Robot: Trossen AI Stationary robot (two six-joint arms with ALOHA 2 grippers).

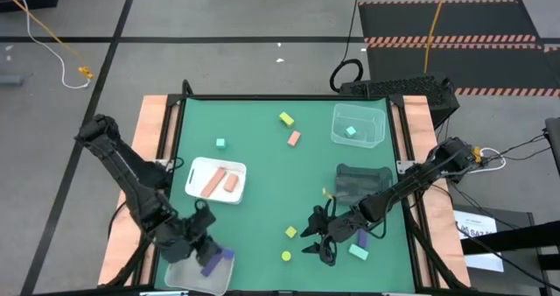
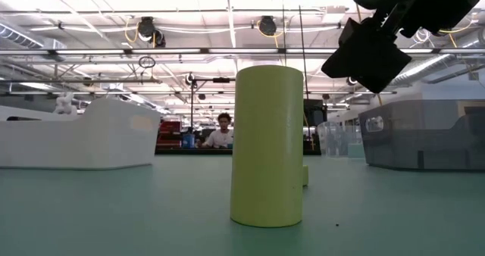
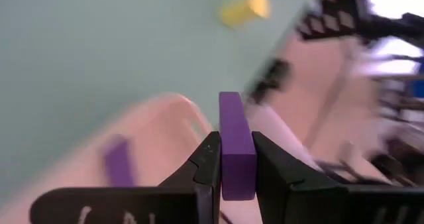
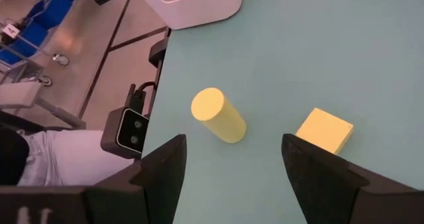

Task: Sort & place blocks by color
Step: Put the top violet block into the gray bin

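My left gripper [image 1: 206,247] is at the near left corner, shut on a purple bar [image 3: 236,144] over a pale tray [image 1: 179,277] that holds another purple block [image 3: 118,162]. My right gripper [image 1: 318,238] hangs open near the near edge, above a yellow cylinder [image 4: 219,115] and a yellow cube [image 4: 324,130], touching neither. The cylinder [image 2: 267,146] stands upright on its end. Two salmon bars [image 1: 220,183] lie in the white tray [image 1: 194,166]. A mint block [image 1: 351,131] lies in the clear tray [image 1: 376,138]. Loose on the mat are yellow [image 1: 286,119], salmon [image 1: 294,138] and mint [image 1: 220,144] blocks. My left gripper pinches the purple bar between its two fingers, one pad on each long side face [image 3: 228,174]. The fingers [image 3: 207,161] lie along the bar, whose free end [image 3: 230,101] sticks out past the fingertips. It is held over the pale tray.
A dark grey tray [image 1: 363,182] sits right of centre, close to my right arm. A purple block [image 1: 360,237] and a mint block [image 1: 359,252] lie beside that arm. In the low view a person [image 2: 221,138] is far behind the table. The mat's middle is bare.
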